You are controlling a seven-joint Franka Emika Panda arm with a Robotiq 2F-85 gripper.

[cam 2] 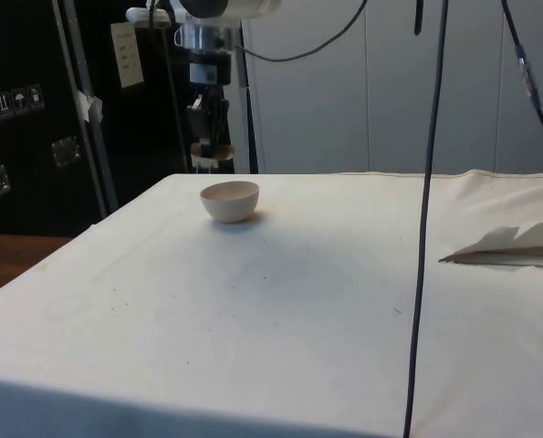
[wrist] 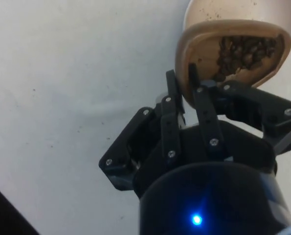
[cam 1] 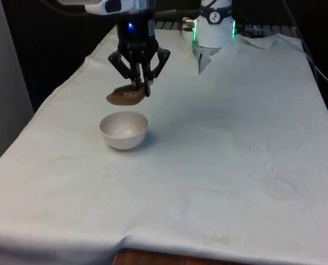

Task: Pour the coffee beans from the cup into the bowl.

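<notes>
My gripper (cam 1: 140, 84) is shut on the rim of a brown cup (cam 1: 125, 96), holding it in the air. The cup hangs just above the white bowl (cam 1: 123, 130), on the front view's left. In the wrist view the cup (wrist: 233, 54) holds coffee beans (wrist: 243, 54), with my fingers (wrist: 182, 90) pinching its wall and the bowl (wrist: 223, 12) just beyond it. From the side, the gripper (cam 2: 209, 137) and cup (cam 2: 213, 157) hang above the bowl (cam 2: 230, 200). The bowl looks empty in the front view.
The white cloth (cam 1: 219, 160) covers the table, with a slit and fold near the robot's base (cam 1: 203, 62). A black cable (cam 2: 426, 219) hangs down in the side view. A folded flap of cloth (cam 2: 513, 246) lies at that view's right.
</notes>
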